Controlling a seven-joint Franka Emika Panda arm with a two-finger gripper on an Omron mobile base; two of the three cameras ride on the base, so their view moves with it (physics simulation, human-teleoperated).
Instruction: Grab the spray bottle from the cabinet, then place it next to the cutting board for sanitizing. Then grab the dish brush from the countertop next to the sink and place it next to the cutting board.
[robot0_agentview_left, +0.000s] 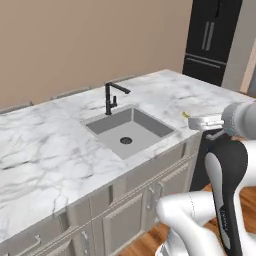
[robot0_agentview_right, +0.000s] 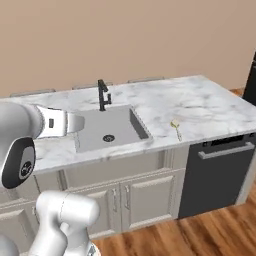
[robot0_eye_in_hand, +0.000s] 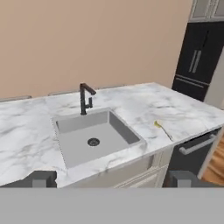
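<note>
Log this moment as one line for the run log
gripper: open, empty, above counter edge | dish brush: on countertop right of sink | not yet grasped

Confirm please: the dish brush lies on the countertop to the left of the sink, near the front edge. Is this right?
Not quite. The dish brush lies on the countertop to the right of the sink, not the left, near the front edge. The right base view shows it plainly.

Beige wall (robot0_agentview_right: 150, 35), wood floor (robot0_agentview_right: 210, 235), black fridge (robot0_eye_in_hand: 197, 57) (far rt).
</note>
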